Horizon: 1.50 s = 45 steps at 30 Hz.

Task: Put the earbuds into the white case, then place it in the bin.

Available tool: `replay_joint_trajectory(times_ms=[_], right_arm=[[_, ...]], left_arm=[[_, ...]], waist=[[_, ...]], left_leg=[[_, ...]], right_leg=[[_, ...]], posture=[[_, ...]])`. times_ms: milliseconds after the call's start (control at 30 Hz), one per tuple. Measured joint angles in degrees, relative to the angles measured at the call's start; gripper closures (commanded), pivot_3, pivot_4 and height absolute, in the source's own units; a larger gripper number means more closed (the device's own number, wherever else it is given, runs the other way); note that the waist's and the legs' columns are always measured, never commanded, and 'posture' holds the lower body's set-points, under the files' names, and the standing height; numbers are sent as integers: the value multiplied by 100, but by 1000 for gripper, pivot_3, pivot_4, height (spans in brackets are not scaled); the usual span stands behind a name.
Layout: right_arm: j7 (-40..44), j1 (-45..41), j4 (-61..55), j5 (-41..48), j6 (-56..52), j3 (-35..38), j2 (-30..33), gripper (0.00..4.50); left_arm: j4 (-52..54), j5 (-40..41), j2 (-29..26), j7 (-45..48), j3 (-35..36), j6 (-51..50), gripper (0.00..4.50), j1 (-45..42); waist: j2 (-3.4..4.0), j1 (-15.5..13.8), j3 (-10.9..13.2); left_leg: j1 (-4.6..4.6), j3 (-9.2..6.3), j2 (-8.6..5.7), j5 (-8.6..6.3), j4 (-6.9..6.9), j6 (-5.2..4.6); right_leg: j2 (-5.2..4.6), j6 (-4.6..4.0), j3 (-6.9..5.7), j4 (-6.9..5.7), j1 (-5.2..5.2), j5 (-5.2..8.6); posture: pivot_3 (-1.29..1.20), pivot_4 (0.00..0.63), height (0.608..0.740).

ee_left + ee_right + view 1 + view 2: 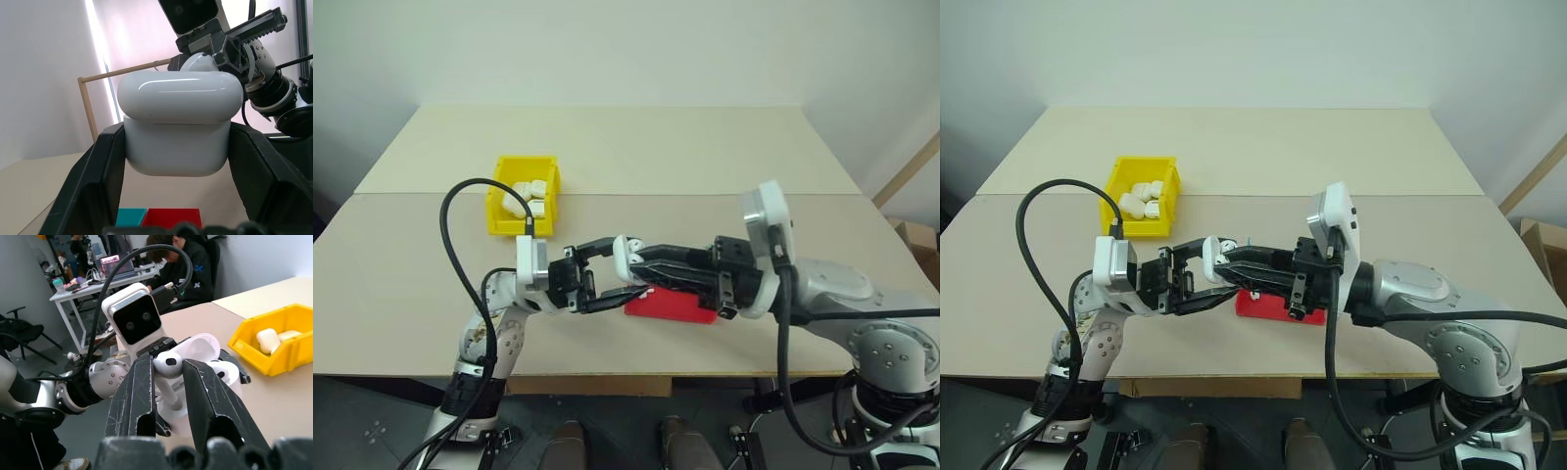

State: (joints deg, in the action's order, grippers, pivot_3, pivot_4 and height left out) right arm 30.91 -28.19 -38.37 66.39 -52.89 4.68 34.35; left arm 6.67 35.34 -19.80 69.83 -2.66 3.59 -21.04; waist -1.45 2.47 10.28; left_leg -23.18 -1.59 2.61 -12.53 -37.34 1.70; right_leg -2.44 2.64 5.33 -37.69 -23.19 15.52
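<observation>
The left pincer [619, 277] is clamped on the white case [178, 129], its two black fingers [95, 181] pressing the case's lower half from either side. In the right wrist view the case's lid stands open. The right pincer [168, 377] meets it from the opposite side, nearly tip to tip, and pinches one of the earbuds [168, 364] by its rounded head just above the open case, the stem pointing down toward the opening. Both pincers hover above the counter [705, 157], not touching it. Directly beneath them, under the right pincer, lies a flat red tray [671, 305] with a teal part [131, 215] beside it. Beyond the left pincer, farther out across the counter, sits the bin [523, 196], bright yellow, with several white cases [529, 194] already lying inside. Behind the left arm, in the right wrist view, a person [188, 259] in dark clothing sits at a cluttered desk [98, 281].
</observation>
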Motion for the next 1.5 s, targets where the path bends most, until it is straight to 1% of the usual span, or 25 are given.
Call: replay_joint_trajectory(times_ms=[267,600,667,700,833,1167,1233,1367,1400,1467,1500], right_arm=[[129,95,-9,-50,69,-42,65,3843],[263,227,-159,-605,419,-244,94,3843],[341,242,-160,-675,493,-264,93,3126],[384,247,-161,-677,516,-265,92,2882],[491,306,-218,-830,712,-291,85,1523],[699,424,-241,-997,908,-264,222,1523],[790,448,-222,-966,926,-153,293,1523],[1001,382,-23,-864,932,265,639,1523],[1048,256,73,-864,931,338,754,1685],[1164,-307,303,-882,895,351,1044,2111],[1191,-562,369,-890,884,351,1158,2423]], left_arm=[[-9,-14,16,29,-3,2,1698,-1],[-35,-72,34,57,7,10,1698,-3],[-35,-72,34,57,12,10,1698,-3],[-35,-73,33,59,12,10,1698,-3],[-35,-77,32,57,29,15,1698,-3],[-74,-127,40,73,56,21,1698,-47],[-122,-147,46,89,58,35,1698,-84],[-339,-219,57,125,58,173,1698,-130],[-424,-266,54,131,56,191,1698,-154],[-687,-448,54,133,12,243,1698,-309],[-780,-509,66,131,-15,262,1698,-385]], waist=[[0,0,0],[0,-1,0],[0,-1,0],[0,-2,0],[0,-2,0],[-1,-4,0],[-1,-6,1],[-2,-11,1],[-2,-9,1],[-1,10,2],[-1,11,2]], left_leg=[[0,0,0,0,0,0],[0,0,0,0,0,0],[0,0,0,0,0,0],[0,0,0,0,0,0],[0,0,0,0,0,0],[0,0,0,0,0,0],[-1,0,-1,0,0,0],[1,0,-1,0,0,0],[1,1,-2,0,0,0],[3,3,-2,1,0,-1],[4,1,-1,1,1,-1]], right_leg=[[0,0,0,1,0,0],[0,1,0,2,0,0],[0,1,0,1,0,0],[0,1,0,2,0,0],[0,1,-1,2,0,0],[0,1,0,3,1,0],[0,1,0,3,1,0],[-1,2,0,4,3,-1],[-1,3,1,5,2,-2],[1,3,3,4,0,-2],[2,4,1,4,1,-2]], posture=[[0,150,740],[0,150,740],[0,150,740],[0,150,740],[0,150,740],[0,150,740],[0,150,740],[0,150,740],[0,150,740],[0,150,740],[0,150,740]])
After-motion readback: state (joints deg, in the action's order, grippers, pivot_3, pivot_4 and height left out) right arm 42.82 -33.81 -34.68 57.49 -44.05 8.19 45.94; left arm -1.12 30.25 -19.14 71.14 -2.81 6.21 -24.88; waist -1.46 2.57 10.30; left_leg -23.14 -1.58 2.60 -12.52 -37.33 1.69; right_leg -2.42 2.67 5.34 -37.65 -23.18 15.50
